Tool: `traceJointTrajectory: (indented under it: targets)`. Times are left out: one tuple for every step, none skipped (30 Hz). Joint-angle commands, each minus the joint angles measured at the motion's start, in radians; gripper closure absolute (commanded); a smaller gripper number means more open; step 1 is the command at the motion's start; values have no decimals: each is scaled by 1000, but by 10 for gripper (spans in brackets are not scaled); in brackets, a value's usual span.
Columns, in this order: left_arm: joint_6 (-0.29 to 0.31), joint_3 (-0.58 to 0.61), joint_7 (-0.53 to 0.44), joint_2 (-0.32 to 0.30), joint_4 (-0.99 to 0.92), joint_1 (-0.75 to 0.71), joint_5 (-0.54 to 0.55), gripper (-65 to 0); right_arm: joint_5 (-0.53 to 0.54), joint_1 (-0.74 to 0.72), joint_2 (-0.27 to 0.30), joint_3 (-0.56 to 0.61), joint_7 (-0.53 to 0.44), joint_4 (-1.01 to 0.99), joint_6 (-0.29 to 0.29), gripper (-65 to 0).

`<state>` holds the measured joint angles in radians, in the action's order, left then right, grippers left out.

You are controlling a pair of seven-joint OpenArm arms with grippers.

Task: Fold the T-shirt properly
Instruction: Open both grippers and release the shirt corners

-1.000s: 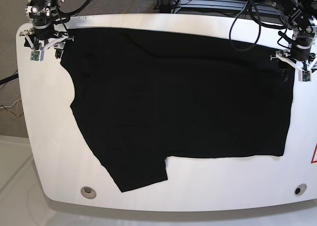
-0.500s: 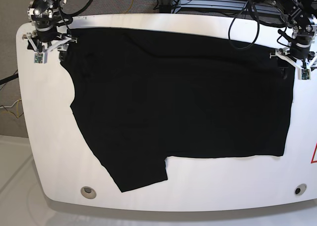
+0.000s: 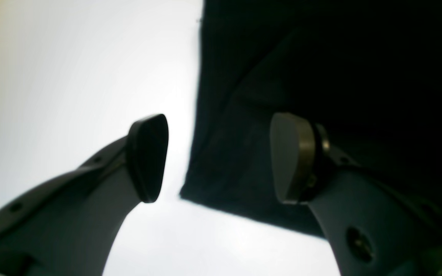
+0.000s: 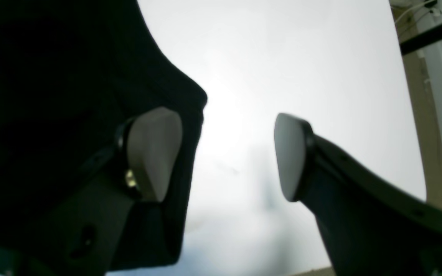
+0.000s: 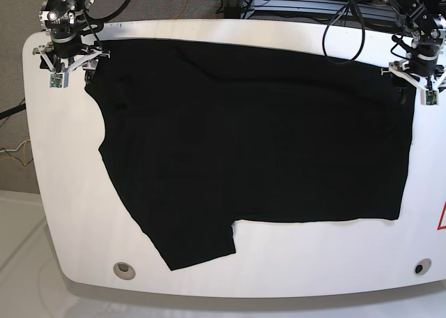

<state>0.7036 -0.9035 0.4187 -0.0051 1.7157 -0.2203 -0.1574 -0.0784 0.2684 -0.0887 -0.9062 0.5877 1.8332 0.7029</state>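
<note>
Item 1, table [image 5: 77, 213]: white, rounded corners. Its near edge carries a round metal insert [image 5: 125, 270] at the near left corner as the base view shows it, and a smaller dark one [image 5: 419, 267] at the near right corner. A red triangle mark [image 5: 442, 217] sits at the table's right edge.

Item 2, T-shirt [image 5: 251, 144]: plain black, lying flat on the table and covering most of it. One sleeve reaches toward the near edge, ending close to the metal insert. The straight hem runs along the right side of the table. The far edge of the cloth lies near the table's far edge.

Item 3, left gripper [image 5: 416, 72]: at the far right corner of the table in the base view, arm reaching in from behind the table, wrist pointing down. Jaws wide apart, holding nothing. In the left wrist view, one finger [image 3: 292, 157] stands over the cloth and the other over bare table, with the shirt's corner between them.

Item 4, right gripper [image 5: 68, 56]: at the far left corner of the table in the base view, arm likewise coming from behind, pointing down. Jaws spread wide, empty. In the right wrist view, one finger [image 4: 154, 151] is over the black cloth and the other over white table, the shirt's edge between them.
</note>
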Motion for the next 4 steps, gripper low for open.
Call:
traceJointTrajectory:
  targets:
    - [-5, -6, -27, 3, 17, -3, 11, -392, 12, -2, 10, -6, -21, 18, -5, -401]
    - [-5, -6, -27, 3, 17, -3, 11, -392, 12, -2, 10, -6, -21, 18, -5, -401]
    - [-5, -4, -27, 4, 17, -3, 11, -392, 12, -2, 10, -6, -21, 18, -5, -401]
    - [-5, -3, -27, 4, 17, -3, 11, -392, 12, -2, 10, -6, -21, 18, -5, -401]
